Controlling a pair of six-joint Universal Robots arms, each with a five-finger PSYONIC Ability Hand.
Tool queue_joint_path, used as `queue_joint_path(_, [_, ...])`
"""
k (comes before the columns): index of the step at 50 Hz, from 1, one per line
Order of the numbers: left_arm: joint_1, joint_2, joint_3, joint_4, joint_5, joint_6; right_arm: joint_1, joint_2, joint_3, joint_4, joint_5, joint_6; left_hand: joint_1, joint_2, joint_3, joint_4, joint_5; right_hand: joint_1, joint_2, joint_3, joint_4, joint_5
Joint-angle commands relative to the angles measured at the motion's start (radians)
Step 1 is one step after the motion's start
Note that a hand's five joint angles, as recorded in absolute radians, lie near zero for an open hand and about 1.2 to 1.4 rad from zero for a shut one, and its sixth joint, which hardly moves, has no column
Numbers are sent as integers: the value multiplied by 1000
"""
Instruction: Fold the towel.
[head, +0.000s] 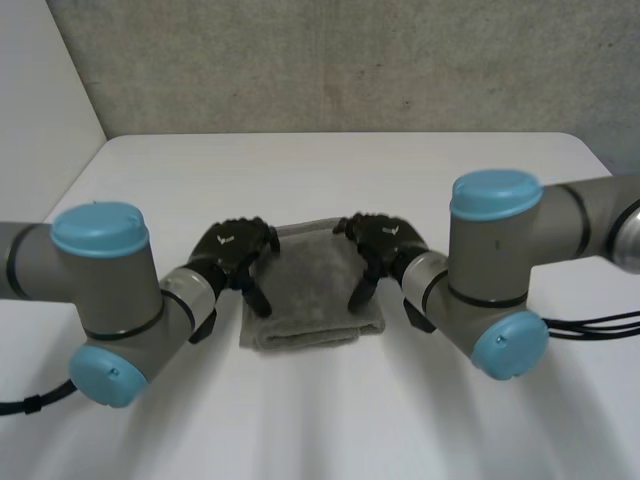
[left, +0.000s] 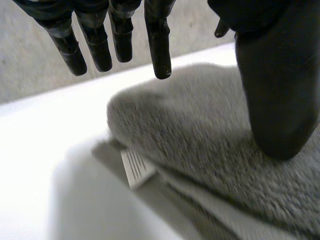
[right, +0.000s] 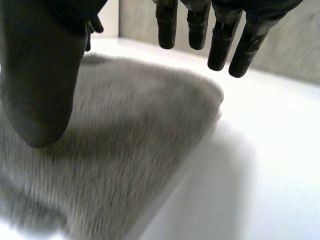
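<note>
White table (head: 330, 170); towel (head: 310, 295) beneath straight, unclasped fingers (left: 159, 50) of left hand (head: 235, 247) and right hand (head: 385, 238).

The folded towel (head: 310, 290) lies mid-table (head: 330, 170), closely flanked by the left hand (head: 232, 245) at its left edge and the right hand (head: 385, 238) at its right edge, fingers straight above it. Bare table spreads beyond the towel to the far wall (head: 350, 60), and in front of it between the arms.
</note>
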Motion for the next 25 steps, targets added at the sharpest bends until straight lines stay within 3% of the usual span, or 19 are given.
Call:
queue_joint_path(1, [2,103,29,-37,1,-5,1,-162,5,7,105,3,-65,-56,-61,-64,-31,-50,-71,-71,-81,-60])
queue_joint_path(7, [45,226,59,-109,-4,-8,-8,-318,5,45,253,-5,-62,-53,-58,-61,-28,-50,-71,-71,-81,-60])
queue_joint_path(12, [88,308,118,-186,-27,-17,-16,-403,8,70,305,-31,-54,-45,-49,-52,-19,-50,-71,-71,-81,-60])
queue_joint_path(17, [103,356,208,-319,-118,-64,-28,-431,13,71,314,-78,-54,-45,-49,-52,-19,-50,-71,-71,-81,-60])
queue_joint_path(25, [109,364,228,-391,-134,-98,-33,-434,13,71,313,-104,-57,-48,-52,-55,-22,-50,-71,-71,-81,-60])
